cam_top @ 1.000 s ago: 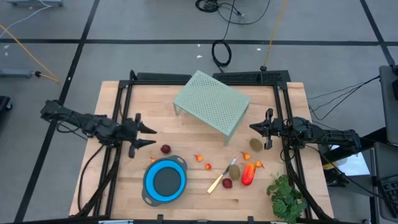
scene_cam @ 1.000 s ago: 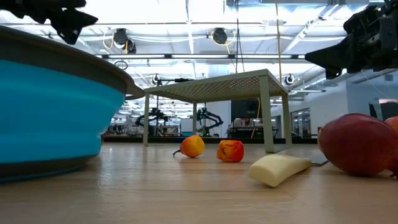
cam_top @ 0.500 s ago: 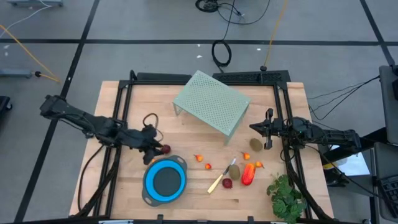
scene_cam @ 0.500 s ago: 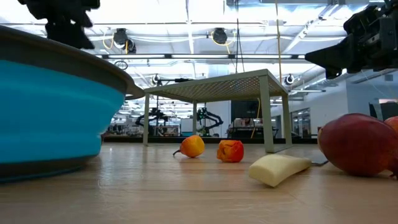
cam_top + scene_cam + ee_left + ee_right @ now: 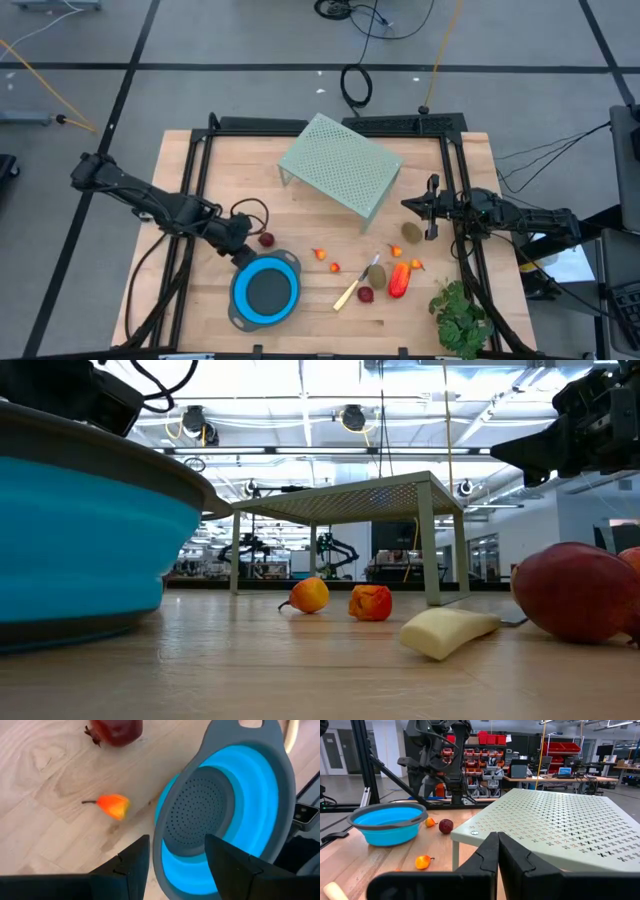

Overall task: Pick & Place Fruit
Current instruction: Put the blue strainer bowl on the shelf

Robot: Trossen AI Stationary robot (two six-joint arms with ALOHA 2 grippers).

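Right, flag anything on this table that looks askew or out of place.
The pale green perforated stand sits skewed to the table's edges. The fruit lies scattered loose, with a knife among it. Nothing looks spilled or damaged.

Overhead camera straight down, low camera level across table, both sharing blue colander [image 5: 266, 290], right wrist camera forward, left wrist camera down.

The left hand [image 5: 240, 247] has swung down over the blue colander's [image 5: 266, 290] rim, beside a dark red ball [image 5: 266, 239].

Right gripper [image 5: 497, 851] fingers pressed together. Ahead: perforated green rack [image 5: 555, 827], blue colander [image 5: 388, 822], dark red fruit [image 5: 446, 826], small orange fruit [image 5: 423, 862] nearer. Left arm [image 5: 445, 755] behind colander.
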